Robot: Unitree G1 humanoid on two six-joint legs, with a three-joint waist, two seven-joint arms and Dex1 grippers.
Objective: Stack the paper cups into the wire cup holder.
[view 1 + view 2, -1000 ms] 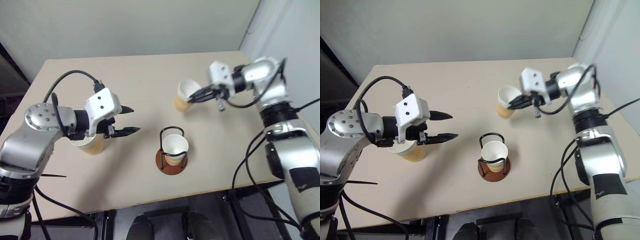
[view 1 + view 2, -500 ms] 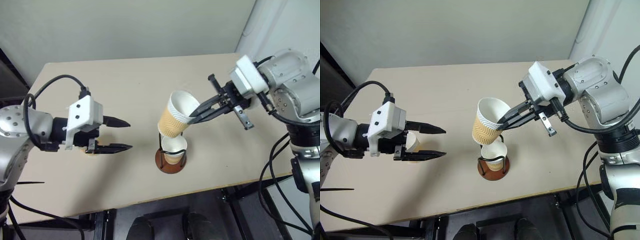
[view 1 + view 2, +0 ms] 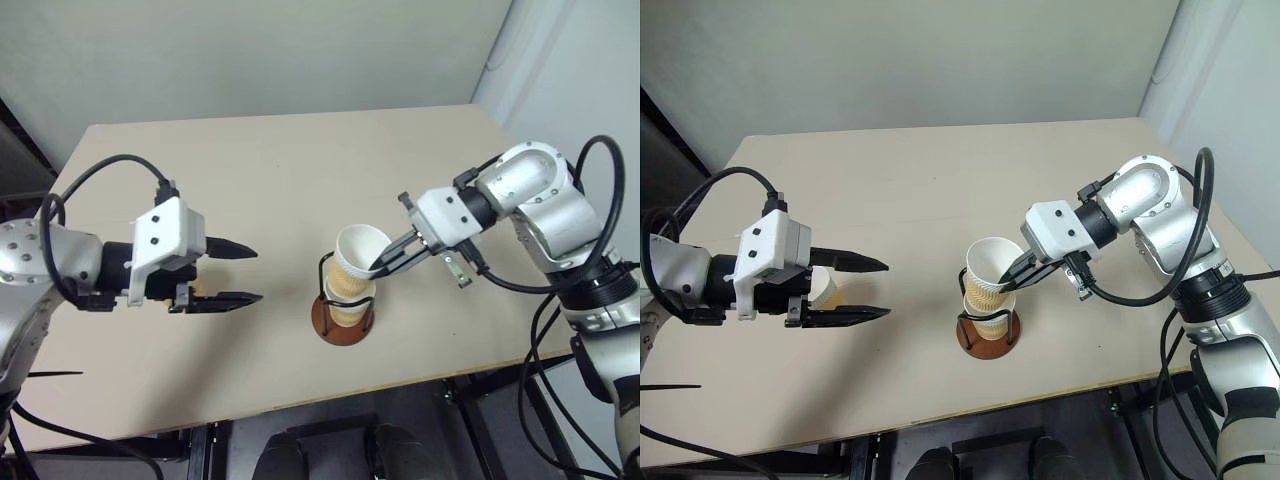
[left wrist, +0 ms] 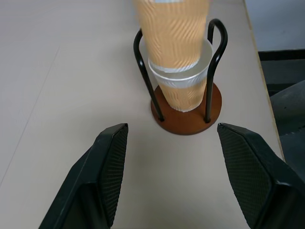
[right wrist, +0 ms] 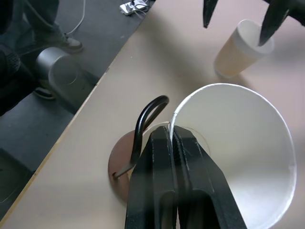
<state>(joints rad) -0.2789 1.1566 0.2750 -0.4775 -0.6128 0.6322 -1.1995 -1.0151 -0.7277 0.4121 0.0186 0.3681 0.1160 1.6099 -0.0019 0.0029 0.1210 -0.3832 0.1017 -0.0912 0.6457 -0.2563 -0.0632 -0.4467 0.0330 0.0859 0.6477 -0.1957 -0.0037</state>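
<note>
Tan table (image 3: 300, 150), contents from left to right.

Left gripper (image 3: 876, 289): fingers spread wide, nothing between them, held above the table and pointing toward the stand.

Loose cup (image 3: 827, 291): upright on the table, partly hidden behind that gripper.

Wire stand (image 3: 340, 322): round brown base, black loops, one cup (image 4: 183, 90) seated inside.

Second cup (image 3: 358, 262): tilted, its bottom entering the seated cup (between the wire loops).

Right gripper (image 3: 383, 266): fingers pinched onto the second cup's rim.

Paper cups (image 3: 992, 268): three; wire cup holder (image 3: 988, 336): one; table (image 3: 940, 170): one
</note>
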